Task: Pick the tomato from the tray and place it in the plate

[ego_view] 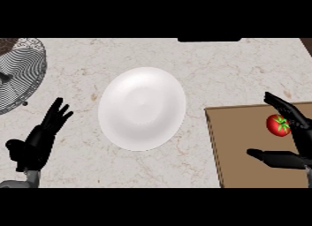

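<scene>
Rack [11, 77] of wire at far left on the counter [236, 70]. Left hand [37, 141] resting open, fingers up. Plate [142, 108], white, in the middle, bare. Tray [249, 150], brown, at right, with tomato [279, 125] lying on it. Right hand [302, 137] open around tomato, fingers above, thumb below, not touching.

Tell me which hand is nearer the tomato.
Right. The right hand is open around the tomato on the tray; the left hand rests far across the plate.
</scene>
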